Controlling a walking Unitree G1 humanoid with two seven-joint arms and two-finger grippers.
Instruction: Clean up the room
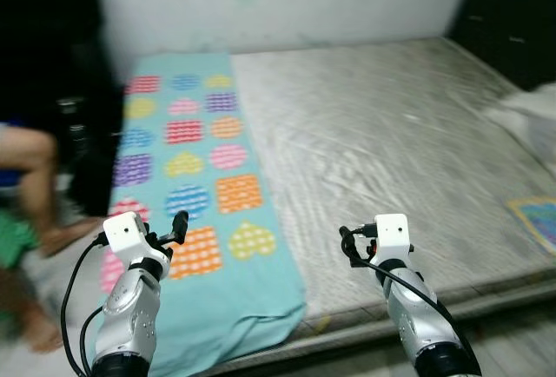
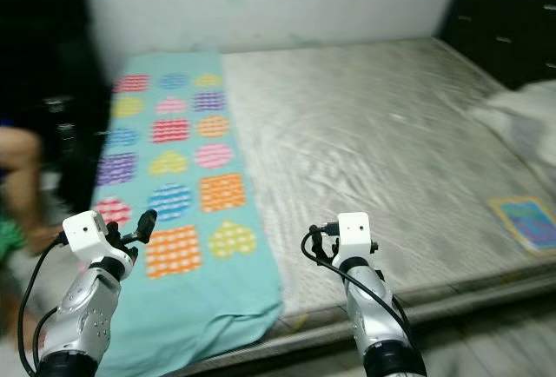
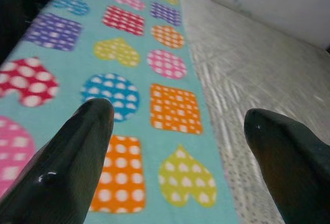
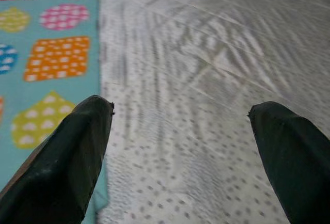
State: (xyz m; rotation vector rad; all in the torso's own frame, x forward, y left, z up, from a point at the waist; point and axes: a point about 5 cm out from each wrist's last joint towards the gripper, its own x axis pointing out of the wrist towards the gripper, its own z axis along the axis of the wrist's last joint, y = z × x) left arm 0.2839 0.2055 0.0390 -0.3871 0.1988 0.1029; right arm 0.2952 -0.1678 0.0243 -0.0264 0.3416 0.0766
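Observation:
A turquoise blanket (image 1: 195,160) printed with coloured hearts and squares lies along the left side of a bare grey mattress (image 1: 391,142), and its near end hangs over the bed's front edge. My left gripper (image 1: 178,222) is raised over the blanket's near end. In the left wrist view the left gripper (image 3: 178,113) is open and empty above the orange patches. My right gripper (image 1: 347,243) hovers over the mattress close to the front edge. Seen from its wrist, the right gripper (image 4: 180,105) is open and empty, just right of the blanket's edge (image 4: 95,79).
A person's bare legs (image 1: 35,177) are at the far left beside dark furniture (image 1: 82,125). A white crumpled cloth (image 1: 530,121) and a small colourful mat (image 1: 540,221) lie at the mattress's right edge. A dark dresser (image 1: 512,12) stands at the back right.

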